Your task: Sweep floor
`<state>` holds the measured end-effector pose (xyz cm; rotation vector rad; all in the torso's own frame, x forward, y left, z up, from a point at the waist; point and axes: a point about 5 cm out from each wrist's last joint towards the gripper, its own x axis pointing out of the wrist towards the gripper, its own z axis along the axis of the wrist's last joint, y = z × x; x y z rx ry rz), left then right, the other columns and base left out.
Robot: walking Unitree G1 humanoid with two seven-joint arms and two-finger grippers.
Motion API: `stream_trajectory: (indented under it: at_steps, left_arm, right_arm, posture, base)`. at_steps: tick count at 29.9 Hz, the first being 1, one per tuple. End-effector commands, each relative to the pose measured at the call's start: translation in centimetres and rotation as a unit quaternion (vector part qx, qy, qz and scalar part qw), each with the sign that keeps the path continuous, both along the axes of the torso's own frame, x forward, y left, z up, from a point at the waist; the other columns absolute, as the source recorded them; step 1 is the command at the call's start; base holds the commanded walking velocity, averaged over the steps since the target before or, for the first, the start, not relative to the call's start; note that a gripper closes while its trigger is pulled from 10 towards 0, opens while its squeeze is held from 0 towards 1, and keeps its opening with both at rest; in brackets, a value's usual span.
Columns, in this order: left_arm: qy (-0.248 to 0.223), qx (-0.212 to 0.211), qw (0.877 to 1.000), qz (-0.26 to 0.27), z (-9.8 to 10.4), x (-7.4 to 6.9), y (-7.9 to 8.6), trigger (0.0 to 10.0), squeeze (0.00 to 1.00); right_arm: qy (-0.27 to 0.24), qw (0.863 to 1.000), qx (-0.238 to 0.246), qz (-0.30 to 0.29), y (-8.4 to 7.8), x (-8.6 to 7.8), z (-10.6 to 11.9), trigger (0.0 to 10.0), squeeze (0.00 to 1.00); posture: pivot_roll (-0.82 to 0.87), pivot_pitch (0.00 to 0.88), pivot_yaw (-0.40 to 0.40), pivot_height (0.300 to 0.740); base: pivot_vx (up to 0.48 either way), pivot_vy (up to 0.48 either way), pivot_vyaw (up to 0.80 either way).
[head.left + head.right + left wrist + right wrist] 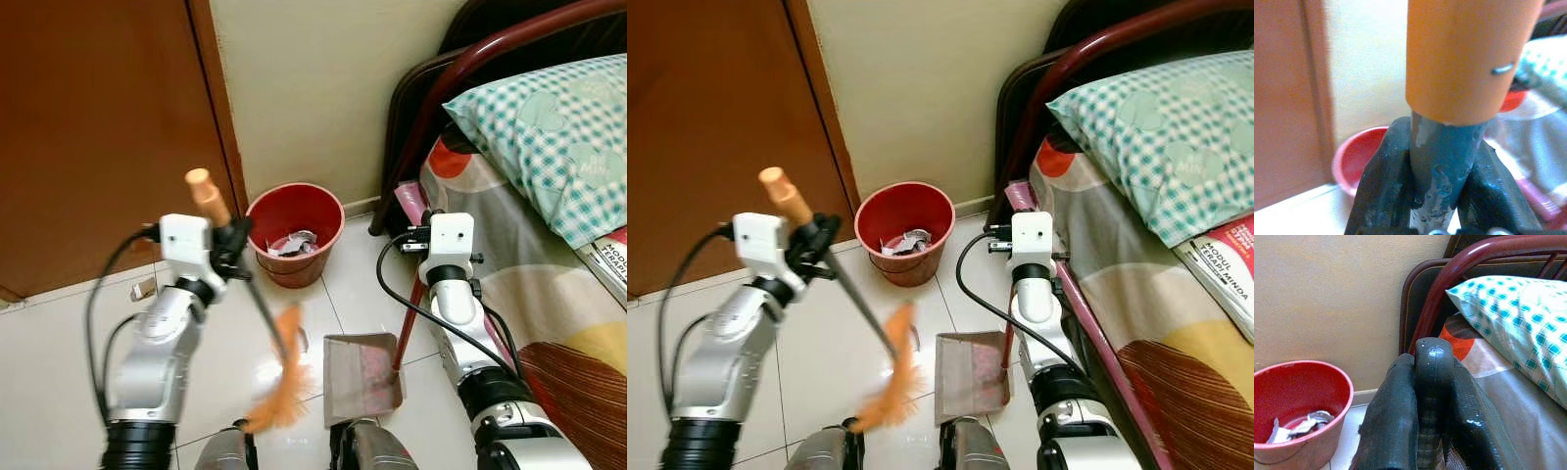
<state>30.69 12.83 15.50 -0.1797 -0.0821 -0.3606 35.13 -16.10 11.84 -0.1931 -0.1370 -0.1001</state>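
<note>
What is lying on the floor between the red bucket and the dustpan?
Nothing lies there: between the red bucket and the dustpan there is bare white tiled floor, as the left eye view shows.

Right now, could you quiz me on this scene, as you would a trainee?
1. True or false: the red bucket holds crumpled paper.
2. What is shut in the left gripper? A) pillow B) broom C) book
3. Fill in: the right gripper holds the handle of the ______, which rests on the floor tiles beside the bed.

Key: 1 true; 2 B; 3 dustpan.
</note>
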Motion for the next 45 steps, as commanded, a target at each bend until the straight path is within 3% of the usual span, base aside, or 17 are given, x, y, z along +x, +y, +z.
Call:
stream_trajectory:
  at_steps: [1, 6, 10, 11, 15, 16, 17, 20, 24, 26, 31, 35, 37, 41, 45]
  left_arm:
    - [-0.010, -0.058, 0.998, -0.028, 0.9, 0.1, -1.4, 10.0, 0.00]
    - [-0.008, -0.127, 0.991, -0.051, 2.4, 0.8, -3.4, 10.0, 0.00]
    - [-0.007, -0.125, 0.991, -0.056, 2.6, 0.7, -2.8, 10.0, 0.00]
    - [-0.013, -0.122, 0.992, -0.041, 2.8, 0.8, -1.7, 10.0, 0.00]
    - [-0.036, -0.109, 0.993, -0.016, 3.9, 1.0, 0.1, 10.0, 0.00]
    - [-0.060, -0.088, 0.994, 0.010, 4.8, 1.2, 1.5, 10.0, 0.00]
    - [-0.060, -0.088, 0.994, 0.010, 4.8, 1.2, 1.5, 10.0, 0.00]
    - [-0.093, -0.049, 0.992, 0.065, 6.2, 1.5, 4.9, 10.0, 0.00]
    - [-0.099, -0.029, 0.991, 0.087, 6.4, 1.3, 6.4, 10.0, 0.00]
    - [-0.087, -0.015, 0.991, 0.103, 5.8, 0.8, 7.8, 10.0, 0.00]
    - [-0.063, 0.011, 0.993, 0.096, 4.1, -0.2, 7.8, 10.0, 0.00]
    - [-0.035, 0.050, 0.994, 0.090, 1.5, -1.5, 7.6, 10.0, 0.00]
    - [-0.032, 0.096, 0.988, 0.117, 0.0, -2.1, 8.2, 10.0, 0.00]
    - [0.003, 0.122, 0.979, 0.166, -2.6, -2.9, 9.5, 10.0, 0.00]
    - [0.010, 0.167, 0.965, 0.200, -3.7, -3.3, 10.2, 10.0, 0.00]
  right_arm:
    - [0.019, 1.000, -0.012, 0.001, -0.1, -0.2, -0.8, 10.0, 0.00]
    - [0.022, 1.000, -0.011, 0.012, 0.8, -0.4, -1.2, 10.0, 0.00]
    - [0.022, 1.000, -0.013, 0.012, 0.6, -0.5, -1.2, 10.0, 0.00]
    - [0.024, 1.000, -0.014, 0.008, 0.2, -0.5, -1.4, 10.0, 0.00]
    - [0.028, 0.999, -0.015, 0.003, -0.2, -0.7, -1.6, 10.0, 0.00]
    - [0.029, 0.999, -0.016, 0.002, -0.3, -0.8, -1.8, 10.0, 0.00]
    - [0.029, 0.999, -0.016, 0.002, -0.3, -0.8, -1.8, 10.0, 0.00]
    - [0.031, 0.999, -0.020, 0.001, -0.6, -1.2, -2.1, 10.0, 0.00]
    - [0.032, 0.999, -0.023, 0.000, -1.1, -1.5, -2.4, 10.0, 0.00]
    - [0.036, 0.999, -0.022, -0.013, -1.9, -2.0, -2.7, 10.0, 0.00]
    - [0.034, 0.999, -0.010, -0.026, -2.6, -2.6, -2.9, 10.0, 0.00]
    - [0.009, 1.000, 0.022, -0.018, -2.7, -2.9, -1.8, 10.0, 0.00]
    - [-0.008, 0.999, 0.041, -0.004, -2.6, -3.3, -0.9, 10.0, 0.00]
    - [-0.030, 0.997, 0.068, 0.002, -2.8, -4.0, 0.8, 10.0, 0.00]
    - [-0.034, 0.995, 0.094, 0.012, -2.4, -4.6, 1.5, 10.0, 0.00]
  posture:
    - [0.08, 0.206, -0.030, 0.740]
    - [0.07, 0.203, -0.031, 0.740]
    - [0.07, 0.203, -0.028, 0.740]
    - [0.07, 0.203, -0.026, 0.740]
    - [0.07, 0.203, -0.026, 0.740]
    - [0.07, 0.203, -0.026, 0.740]
    - [0.07, 0.203, -0.026, 0.740]
    - [0.09, 0.200, -0.020, 0.740]
    - [0.09, 0.200, -0.020, 0.740]
    - [0.09, 0.201, -0.021, 0.740]
    - [0.09, 0.202, -0.015, 0.740]
    - [0.09, 0.195, -0.011, 0.740]
    - [0.09, 0.187, -0.010, 0.740]
    - [0.08, 0.171, -0.009, 0.740]
    - [0.07, 0.150, -0.009, 0.740]
  base:
    - [0.000, 0.000, 0.00]
    - [0.000, 0.000, 0.00]
    - [0.000, 0.000, 0.00]
    - [0.000, 0.000, 0.00]
    - [0.000, 0.000, 0.00]
    - [0.000, 0.000, 0.00]
    - [0.000, 0.000, 0.00]
    - [0.000, 0.000, 0.00]
    - [0.000, 0.000, 0.00]
    - [0.000, 0.000, 0.00]
    - [0.000, 0.000, 0.00]
    - [0.000, 0.000, 0.00]
    - [0.000, 0.000, 0.00]
    - [0.000, 0.000, 0.00]
    - [0.000, 0.000, 0.00]
